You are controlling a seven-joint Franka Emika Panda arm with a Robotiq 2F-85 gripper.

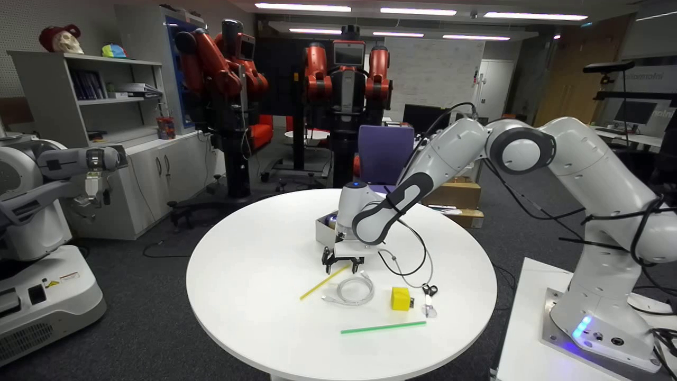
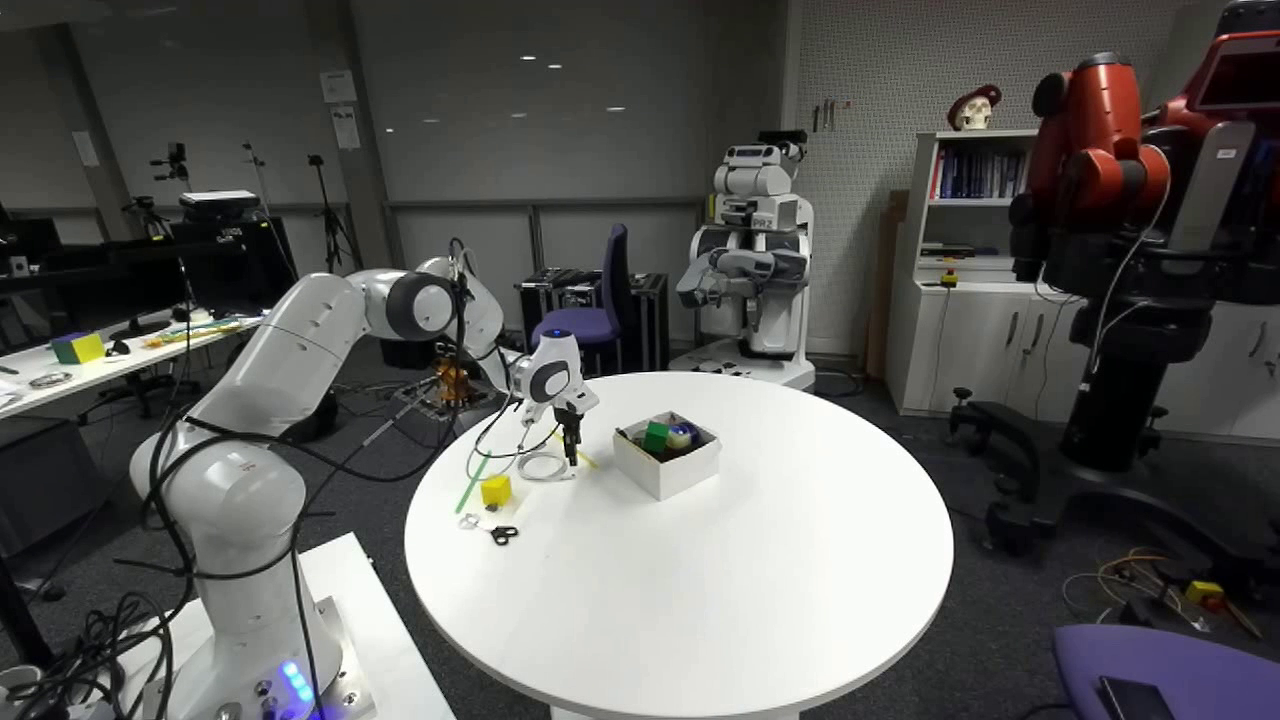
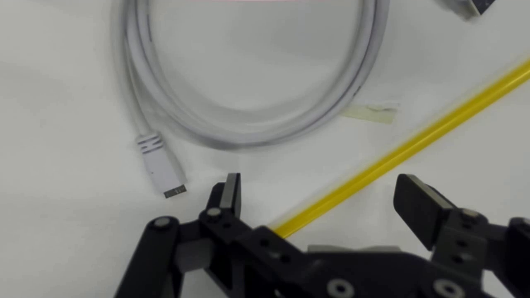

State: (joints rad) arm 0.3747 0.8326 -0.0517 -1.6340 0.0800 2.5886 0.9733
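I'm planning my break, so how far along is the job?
Looks done: green block in the white box. Under way: the tool stands open over the yellow stick, gripping nothing. Apparently left: coiled cable, yellow cube, scissors and green stick, all lying on the table.

"PR2" (image 2: 790, 224) on white background robot (image 2: 752, 262)

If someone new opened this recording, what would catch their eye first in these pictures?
Probably the white robot arm stretched over the round white table, its black pincer open near a yellow stick and a coiled pale cable in the wrist view. Next come the two red-armed robots standing behind the table in an exterior view. Then a skull in a dark red cap tops the shelf unit in both exterior views.
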